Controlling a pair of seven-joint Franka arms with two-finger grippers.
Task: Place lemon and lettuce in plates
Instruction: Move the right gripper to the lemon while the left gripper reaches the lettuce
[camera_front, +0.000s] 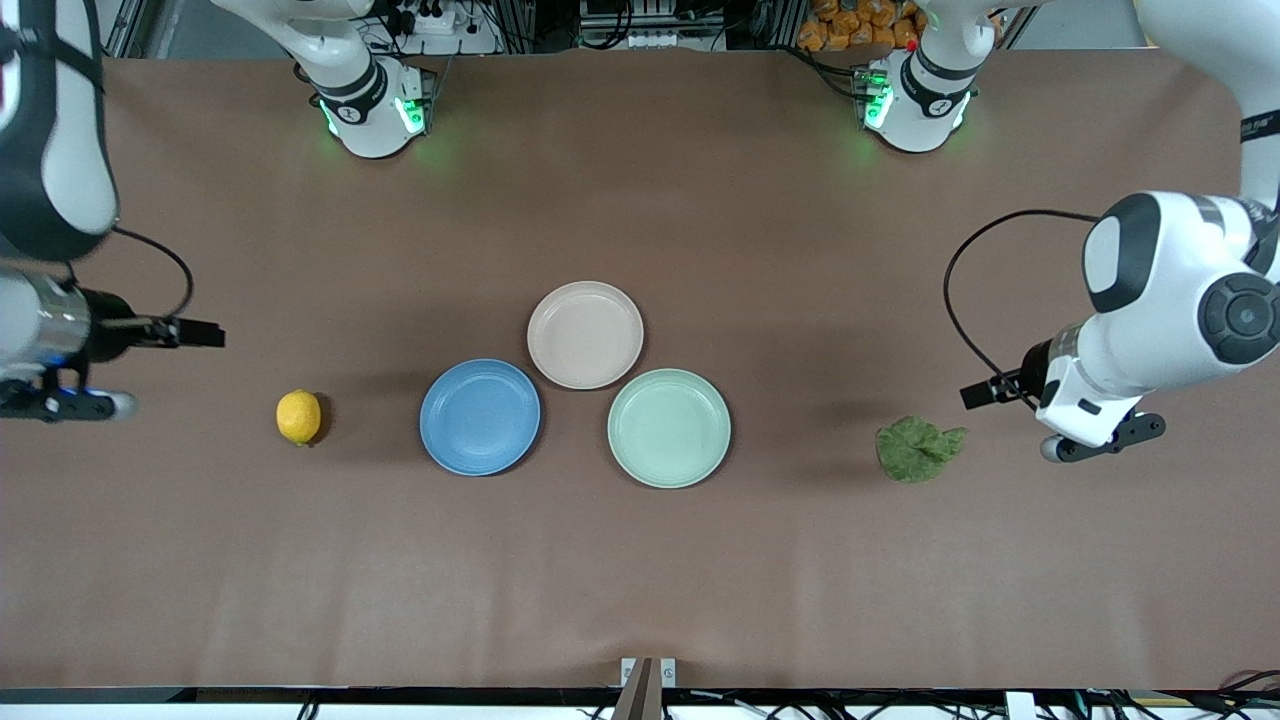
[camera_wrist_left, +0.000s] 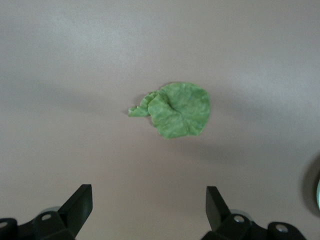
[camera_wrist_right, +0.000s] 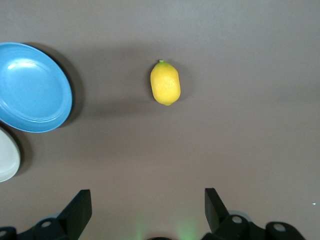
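Note:
The yellow lemon (camera_front: 299, 416) (camera_wrist_right: 165, 83) lies on the brown table toward the right arm's end, beside the blue plate (camera_front: 480, 416) (camera_wrist_right: 31, 87). The beige-pink plate (camera_front: 585, 334) sits just farther from the front camera, a small gap from the blue one's rim. The crinkled green lettuce (camera_front: 918, 448) (camera_wrist_left: 176, 110) lies flat toward the left arm's end. My left gripper (camera_wrist_left: 149, 192) hangs open and empty in the air a little off the lettuce. My right gripper (camera_wrist_right: 148, 195) hangs open and empty in the air a little off the lemon.
A pale mint-green plate (camera_front: 669, 427) sits between the blue plate and the lettuce. Both arm bases (camera_front: 375, 110) (camera_front: 915, 100) stand along the table's edge farthest from the front camera. Bare brown tabletop (camera_front: 640, 580) stretches toward the front camera.

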